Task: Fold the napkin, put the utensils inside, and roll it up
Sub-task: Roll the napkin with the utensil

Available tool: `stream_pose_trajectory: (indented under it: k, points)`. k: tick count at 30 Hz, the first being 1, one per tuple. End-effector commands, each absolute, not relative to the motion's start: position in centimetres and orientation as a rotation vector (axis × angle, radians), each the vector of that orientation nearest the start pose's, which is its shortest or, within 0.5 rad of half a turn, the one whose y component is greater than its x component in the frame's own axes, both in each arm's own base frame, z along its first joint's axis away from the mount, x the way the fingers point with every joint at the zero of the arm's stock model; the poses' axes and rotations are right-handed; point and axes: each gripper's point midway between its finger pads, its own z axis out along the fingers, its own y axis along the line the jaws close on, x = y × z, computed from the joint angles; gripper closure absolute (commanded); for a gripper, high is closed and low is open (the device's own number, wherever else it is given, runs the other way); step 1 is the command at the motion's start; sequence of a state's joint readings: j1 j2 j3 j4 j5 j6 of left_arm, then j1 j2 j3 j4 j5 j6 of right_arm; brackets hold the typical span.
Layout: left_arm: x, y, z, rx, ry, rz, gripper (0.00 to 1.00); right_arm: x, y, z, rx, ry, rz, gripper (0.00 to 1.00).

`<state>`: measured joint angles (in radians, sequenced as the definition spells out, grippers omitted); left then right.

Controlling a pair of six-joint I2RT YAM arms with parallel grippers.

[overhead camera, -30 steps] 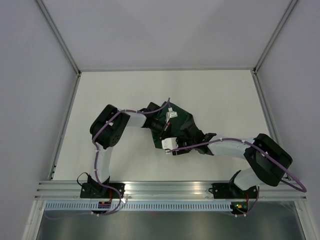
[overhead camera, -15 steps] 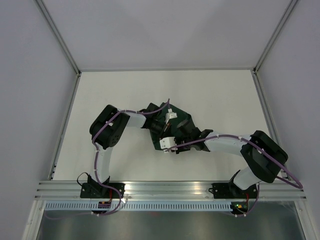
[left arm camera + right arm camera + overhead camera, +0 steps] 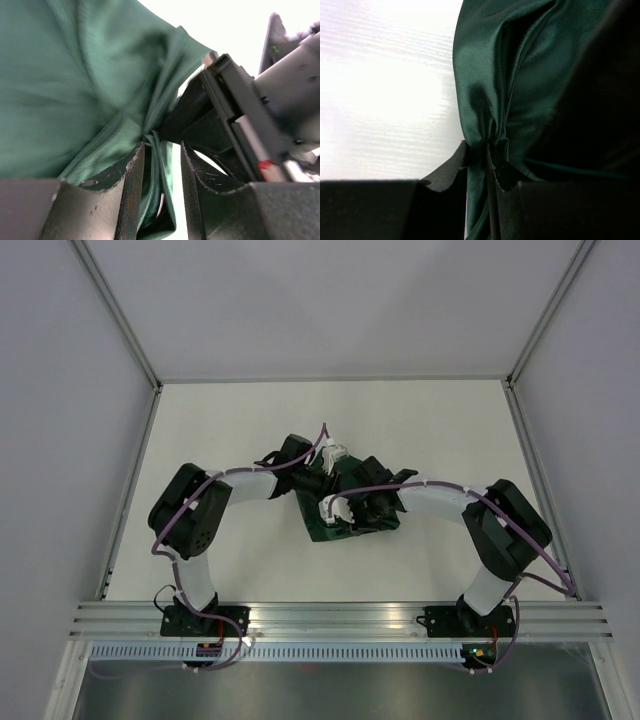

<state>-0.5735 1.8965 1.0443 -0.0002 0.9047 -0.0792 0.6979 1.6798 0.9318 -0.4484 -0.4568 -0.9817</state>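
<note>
The right fingers (image 3: 449, 170) pinch a gathered ridge of the dark green napkin (image 3: 485, 75) tight. The left fingers (image 3: 127, 192) stand narrow with a fold hanging between them; I cannot tell whether they clamp it. The napkin lies bunched at the middle of the counter (image 3: 230, 420).

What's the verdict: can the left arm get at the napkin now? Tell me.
Yes, apparently: the left gripper has a napkin fold between its parted fingers; the right gripper pinches another fold close by, without blocking it.
</note>
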Motion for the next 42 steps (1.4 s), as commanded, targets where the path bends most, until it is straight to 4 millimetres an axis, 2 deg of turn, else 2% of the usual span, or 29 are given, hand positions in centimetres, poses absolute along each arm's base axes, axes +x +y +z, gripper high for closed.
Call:
stream_pose_trajectory:
  k: [1,2,3,4,5,6,7,8,9,10,11,12,13,15,19,22,27,28,30,31,34,35,37,38,42]
  points:
    - [29.9,-32.7,8.8,0.836,2.133,-1.175,0.6,19.1,23.1,0.2,-2.147,1.852,0.796,0.89]
    - [30.7,-32.3,9.2,0.786,2.127,-1.138,0.6,18.6,22.9,0.3,-2.147,1.871,0.845,0.89]
    - [31.3,-31.4,8.8,0.732,2.137,-1.069,0.6,19.3,23.0,0.6,-2.132,1.879,0.853,0.89]
    - [31.7,-30.9,10.1,0.703,2.102,-1.035,0.6,18.9,22.7,0.3,-2.146,1.906,0.888,0.89]
    - [32.9,-30.1,10.6,0.629,2.09,-0.954,0.6,18.9,22.7,0.4,-2.135,1.914,0.916,0.89]
    - [32.8,-29.2,10.2,0.595,2.1,-0.912,0.6,19.4,22.9,0.3,-2.131,1.926,0.931,0.89]
    - [33.1,-28.6,11.9,0.562,2.053,-0.875,0.6,19.1,22.6,0.4,-2.134,1.952,0.96,0.89]
    - [33.3,-28.0,12.5,0.519,2.039,-0.842,0.61,19.2,22.6,0.3,-2.137,1.958,0.974,0.89]
    - [33.6,-26.6,12.0,0.456,2.047,-0.766,0.61,19.9,23.0,0.7,-2.128,1.952,0.984,0.89]
    - [33.6,-26.1,12.7,0.438,2.02,-0.746,0.62,19.5,22.7,0.2,-2.135,2.001,1.024,0.89]
    - [33.3,-25.6,14.5,0.415,1.966,-0.736,0.62,19.6,22.8,0.1,-2.137,2.008,1.043,0.89]
    - [33.0,-24.5,14.2,0.379,1.953,-0.697,0.62,20.3,23.1,0.4,-2.127,2.013,1.049,0.89]
    - [32.7,-24.1,14.6,0.368,1.935,-0.688,0.62,19.9,22.9,0.0,-2.129,2.053,1.096,0.89]
    - [31.5,-22.9,15.3,0.346,1.886,-0.644,0.62,20.7,23.2,-0.3,-2.114,2.074,1.132,0.89]
    - [29.5,-22.4,16.0,0.382,1.803,-0.563,0.59,21.3,23.3,-0.5,-2.08,2.132,1.199,0.89]
    - [28.0,-23.4,16.1,0.481,1.755,-0.458,0.57,21.7,23.4,-0.7,-2.058,2.161,1.225,0.89]
    - [25.0,-27.2,16.3,0.727,1.644,-0.345,0.55,22.4,23.5,-1.1,-2.041,2.19,1.226,0.89]
    - [24.7,-27.9,15.4,0.771,1.65,-0.329,0.53,22.4,23.6,-1.2,-2.038,2.197,1.228,0.89]
    - [23.9,-29.3,15.2,0.859,1.619,-0.301,0.53,22.7,23.5,-1.3,-2.031,2.209,1.229,0.89]
    - [23.3,-30.3,13.9,0.922,1.628,-0.285,0.52,22.6,23.5,-1.4,-2.03,2.218,1.235,0.89]
    - [22.8,-31.8,13.2,1.039,1.578,-0.208,0.51,22.8,23.4,-1.6,-2.021,2.237,1.248,0.89]
    - [22.8,-32.3,12.3,1.076,1.579,-0.179,0.51,23.1,23.4,-1.5,-2.014,2.239,1.247,0.89]
    - [22.4,-33.3,11.8,1.133,1.54,-0.153,0.51,23.0,23.3,-1.8,-2.007,2.264,1.268,0.89]
    - [22.3,-33.8,10.8,1.166,1.538,-0.138,0.51,23.3,23.3,-1.8,-1.999,2.264,1.267,0.89]
    - [21.9,-35.3,10.1,1.227,1.466,-0.102,0.5,23.5,23.0,-2.1,-1.982,2.303,1.294,0.89]
